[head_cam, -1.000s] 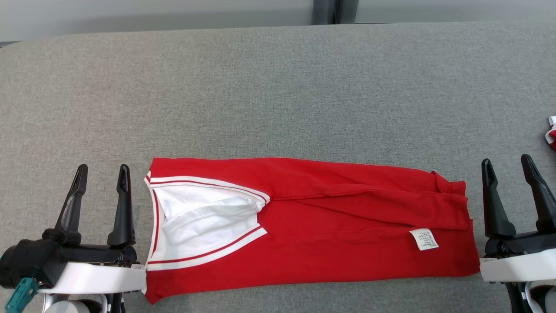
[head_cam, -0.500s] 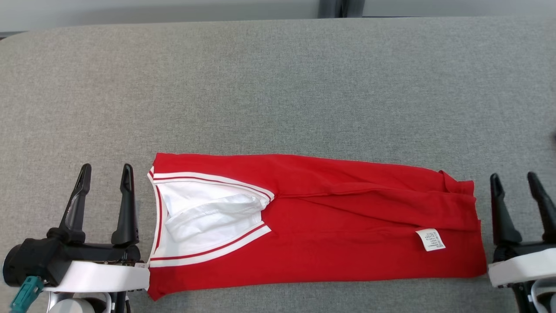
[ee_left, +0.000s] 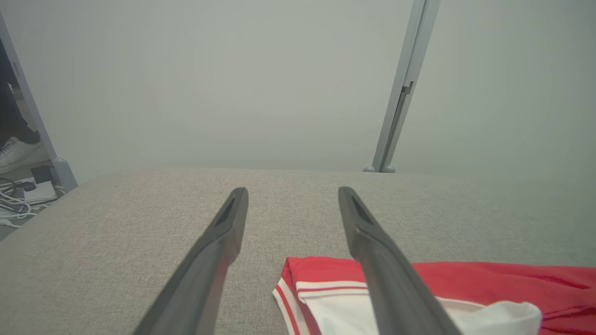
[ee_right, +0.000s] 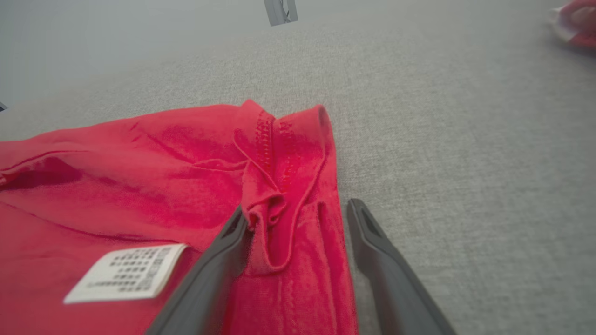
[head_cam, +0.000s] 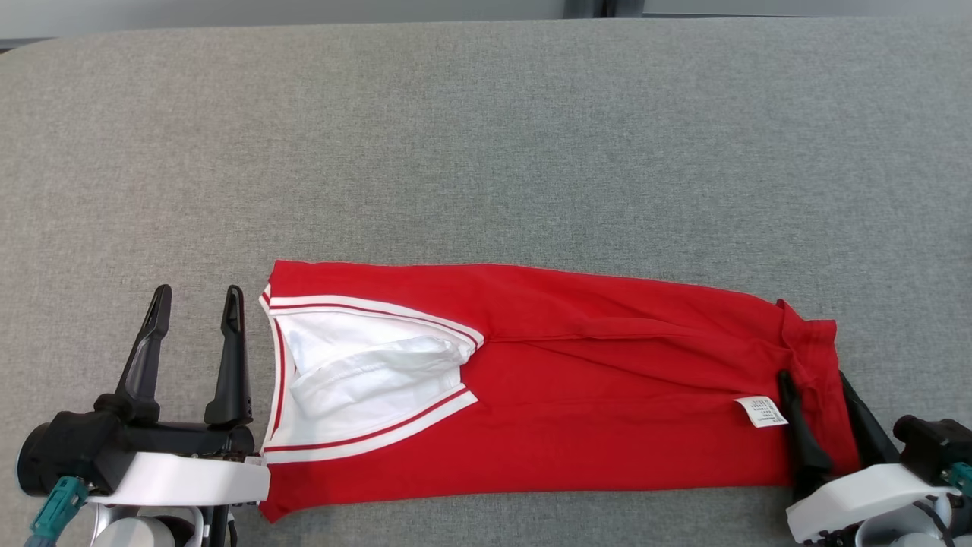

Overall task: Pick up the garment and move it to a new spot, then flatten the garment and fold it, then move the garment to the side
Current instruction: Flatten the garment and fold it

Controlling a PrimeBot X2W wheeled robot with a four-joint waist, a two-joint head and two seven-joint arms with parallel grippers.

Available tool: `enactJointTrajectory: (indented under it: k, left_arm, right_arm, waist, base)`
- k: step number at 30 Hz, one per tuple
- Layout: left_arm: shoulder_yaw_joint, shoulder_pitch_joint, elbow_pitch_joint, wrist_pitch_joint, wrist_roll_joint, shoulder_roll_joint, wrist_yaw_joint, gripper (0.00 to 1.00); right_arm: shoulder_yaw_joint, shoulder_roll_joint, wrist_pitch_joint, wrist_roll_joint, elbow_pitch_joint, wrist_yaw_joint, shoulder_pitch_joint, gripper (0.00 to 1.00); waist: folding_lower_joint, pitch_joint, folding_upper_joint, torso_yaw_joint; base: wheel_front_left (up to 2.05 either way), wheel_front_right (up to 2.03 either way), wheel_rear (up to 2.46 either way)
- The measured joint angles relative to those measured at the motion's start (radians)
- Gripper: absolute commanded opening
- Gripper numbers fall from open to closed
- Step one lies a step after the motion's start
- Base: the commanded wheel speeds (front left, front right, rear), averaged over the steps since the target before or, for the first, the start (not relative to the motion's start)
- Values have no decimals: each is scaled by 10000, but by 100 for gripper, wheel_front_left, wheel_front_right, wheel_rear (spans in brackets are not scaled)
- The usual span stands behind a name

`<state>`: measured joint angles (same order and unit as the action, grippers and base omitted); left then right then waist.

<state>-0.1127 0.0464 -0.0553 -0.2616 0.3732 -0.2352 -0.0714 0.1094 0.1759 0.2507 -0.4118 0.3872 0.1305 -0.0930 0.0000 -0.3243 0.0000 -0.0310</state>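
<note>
The left pincer [head_cam: 196, 298] sits at the near left, its two dark fingers spread wide with nothing between them. It is just beside the collar end of the garment [head_cam: 607, 380] and has no grip on it.

The garment lies flat on the grey worktop [head_cam: 486, 152], towards the near edge, folded into a long red band running left to right. At its left end is the white V-neck trim [head_cam: 364, 444] with thin red stripes, white lining showing inside it. A lengthwise fold runs along the middle. Near the right end is a small white care label [head_cam: 762, 411].

The right pincer [head_cam: 812, 378] is at the near right, parted — not closed — and straddles the right hem. Its left finger lies on the red cloth against a small bunched fold, and its right finger is at the cloth's edge over the worktop.
</note>
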Motion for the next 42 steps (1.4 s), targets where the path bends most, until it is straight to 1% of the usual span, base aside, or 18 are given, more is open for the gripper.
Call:
enactJointTrajectory:
  k: [1,2,3,4,5,9,14,23,25,27,32,36,40,42]
  left_arm:
    - [8,3,19,0,-19,8,2,100]
    - [17,6,33,0,-21,15,12,100]
    - [31,6,46,0,-23,25,12,100]
    - [35,21,52,0,-25,38,15,100]
    - [33,22,59,0,-29,50,46,100]
    - [52,31,77,0,-63,61,88,100]
    - [125,39,73,0,-128,69,88,100]
    - [178,33,104,0,-132,125,102,100]
    - [176,32,113,0,-146,138,102,100]
    - [186,30,111,0,-180,136,104,100]
    - [205,25,111,0,-201,138,104,100]
    - [238,2,115,0,-201,157,104,100]
    - [253,-97,109,0,-201,153,98,100]
    - [244,-151,105,0,-201,144,88,100]
  right_arm:
    - [98,0,56,-115,127,0,-30,100]
    - [245,23,69,-199,207,-8,-69,96]
    - [391,40,102,-276,303,-13,-123,47]
    - [520,48,150,-351,401,-15,-176,47]
    - [614,50,169,-458,468,-31,-219,0]
    - [945,56,201,-757,675,8,-415,0]
    - [669,284,194,-951,732,86,-512,0]
    - [-1354,1783,134,-901,556,15,-433,0]
    - [-1620,2115,134,-895,568,6,-299,0]
    - [-1693,2245,134,-895,516,6,-289,0]
    - [-1588,2295,132,-934,244,6,-292,0]
    - [-1390,2213,36,-1118,-253,2,-258,0]
    - [-1377,1808,-614,-1526,-1221,2,-264,0]
    - [-1223,1680,-1104,-1505,-1864,2,-306,0]
  waist:
    - [0,0,0,1]
    - [0,7,0,3]
    - [0,14,0,9]
    - [0,17,0,12]
    - [0,14,0,13]
    - [0,-7,0,33]
    - [0,-17,0,82]
    - [0,120,0,207]
    - [0,164,0,224]
    - [0,201,0,249]
    - [0,307,0,298]
    - [0,422,0,347]
    - [0,549,0,456]
    - [0,606,0,512]
  base:
    - [0,0,0]
    - [0,0,0]
    - [0,0,0]
    - [0,0,0]
    - [0,0,0]
    - [0,0,0]
    - [0,0,0]
    - [0,0,0]
    - [0,0,0]
    - [0,0,0]
    - [0,0,0]
    - [0,0,0]
    - [0,0,0]
    - [0,0,0]
